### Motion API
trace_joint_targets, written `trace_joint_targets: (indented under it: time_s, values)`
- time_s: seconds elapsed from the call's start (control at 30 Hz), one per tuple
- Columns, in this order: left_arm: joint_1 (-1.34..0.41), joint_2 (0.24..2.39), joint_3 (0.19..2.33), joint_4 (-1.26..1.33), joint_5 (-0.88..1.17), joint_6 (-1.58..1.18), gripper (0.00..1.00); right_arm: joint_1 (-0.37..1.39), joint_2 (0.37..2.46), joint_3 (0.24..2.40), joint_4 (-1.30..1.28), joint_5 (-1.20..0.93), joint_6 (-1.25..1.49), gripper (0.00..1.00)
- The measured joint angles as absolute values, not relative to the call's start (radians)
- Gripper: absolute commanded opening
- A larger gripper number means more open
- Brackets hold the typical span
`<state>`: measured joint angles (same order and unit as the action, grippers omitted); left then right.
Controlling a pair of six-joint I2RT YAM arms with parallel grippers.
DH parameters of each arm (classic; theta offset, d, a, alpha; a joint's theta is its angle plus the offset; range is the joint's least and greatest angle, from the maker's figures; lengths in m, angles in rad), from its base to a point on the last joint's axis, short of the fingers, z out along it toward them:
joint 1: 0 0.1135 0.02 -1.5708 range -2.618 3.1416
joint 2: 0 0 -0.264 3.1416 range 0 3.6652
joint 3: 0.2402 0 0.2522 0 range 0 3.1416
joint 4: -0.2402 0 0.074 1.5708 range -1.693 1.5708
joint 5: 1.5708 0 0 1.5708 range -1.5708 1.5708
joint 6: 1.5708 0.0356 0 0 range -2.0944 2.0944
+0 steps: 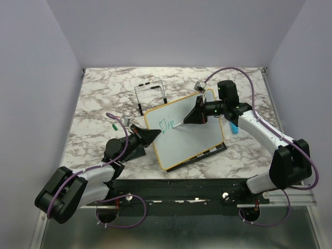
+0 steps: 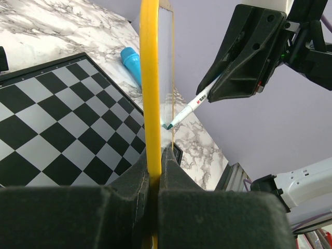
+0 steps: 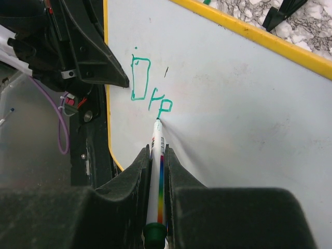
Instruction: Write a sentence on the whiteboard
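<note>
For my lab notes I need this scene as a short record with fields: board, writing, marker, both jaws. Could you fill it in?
whiteboard: held above the chessboard
writing: a few teal letters, sentence unfinished
marker: tip touching the whiteboard
left jaws: shut on the whiteboard's yellow edge
right jaws: shut on the marker
blue cylinder: lying on the table beside the chessboard
</note>
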<state>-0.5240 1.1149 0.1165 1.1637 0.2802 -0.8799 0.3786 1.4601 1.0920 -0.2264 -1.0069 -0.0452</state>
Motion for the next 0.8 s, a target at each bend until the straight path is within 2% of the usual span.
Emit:
trace_joint_targets:
  time_s: [0.8]
  values:
    - [-0.525, 1.109, 0.117, 1.159, 0.281, -0.872, 0.0, 0.33, 1.393, 1.085, -0.234, -0.996, -0.054, 0.01]
